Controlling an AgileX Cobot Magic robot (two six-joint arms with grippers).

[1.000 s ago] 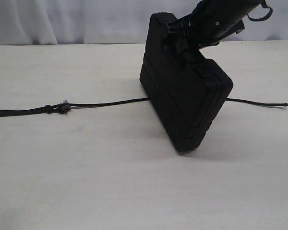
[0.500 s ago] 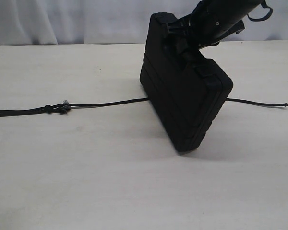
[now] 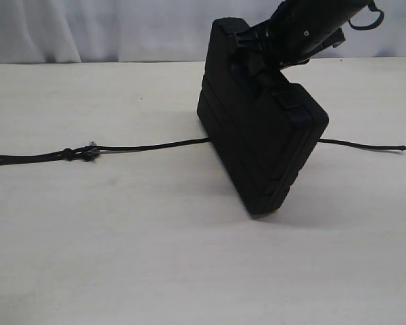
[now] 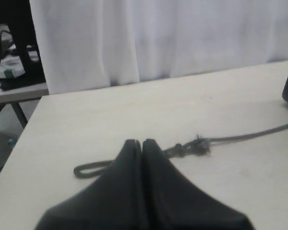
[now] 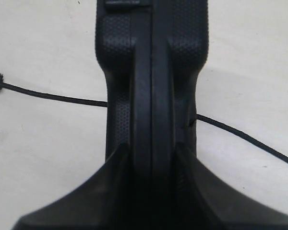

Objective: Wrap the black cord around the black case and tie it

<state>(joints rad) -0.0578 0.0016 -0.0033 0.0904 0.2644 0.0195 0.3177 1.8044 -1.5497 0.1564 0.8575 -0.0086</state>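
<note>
black case (image 3: 260,145) stands tilted, clamped by right gripper (image 5: 152,154) reaching down; left gripper (image 4: 142,143) jaws together.

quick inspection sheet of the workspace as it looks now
surface: pale table, no spills seen
job's things: black case tilted up on one edge; black cord lying flat, passing under or behind it, not wrapped
clutter: nothing seen
grippers: right gripper clamped on the case; left gripper shut on nothing, above the table
cables: arm cable looped above the case
surroundings: white curtain behind
</note>
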